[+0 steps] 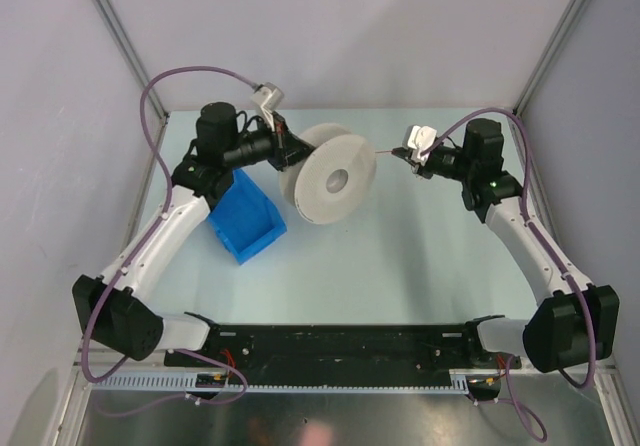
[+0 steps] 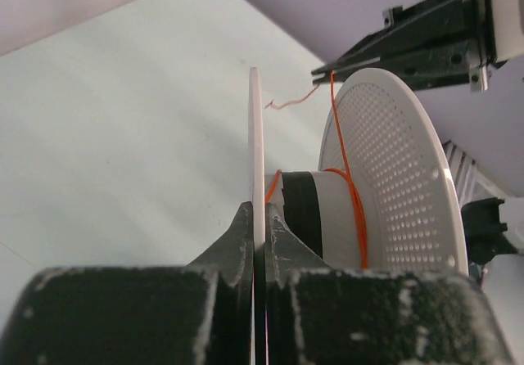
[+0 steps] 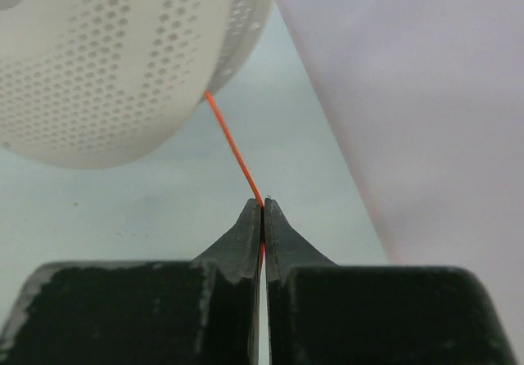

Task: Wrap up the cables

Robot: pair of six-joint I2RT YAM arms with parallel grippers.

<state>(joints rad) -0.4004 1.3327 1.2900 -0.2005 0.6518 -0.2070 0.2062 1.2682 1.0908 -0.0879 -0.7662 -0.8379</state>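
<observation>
The cable (image 3: 233, 148), a hair-thin reddish-orange wire, is strung in a straight line through the air from the rim of the spool (image 1: 330, 176) across to the right gripper (image 3: 262, 209). That gripper's fingers are pressed together on the cable, the strand disappearing into the seam between the two black tips. Over on the left wrist view, the other part of the cable (image 2: 356, 209) loops a few times around the spool's core, where a black band sits beside the white drum. One strand climbs up past the perforated flange toward the right gripper (image 2: 323, 74) at the top of that picture, and a short loose end curls out into the air beside it. The spool (image 2: 393, 177) is grey-white, held up off the table (image 1: 400, 256) on its edge, with its round face and centre hole turned toward the top camera. The left gripper (image 2: 259, 218) has it: its fingers are pinched narrow on the thin plain flange, one tip on each side of the disc. From above, the left gripper (image 1: 285, 151) meets the spool from the left and the right gripper (image 1: 405, 153) sits just to the spool's right, apart from it, the thin line of cable (image 1: 388, 151) bridging the gap. A blue bin (image 1: 245, 216) rests on the table just below and left of the spool, beside the left arm's forearm.
</observation>
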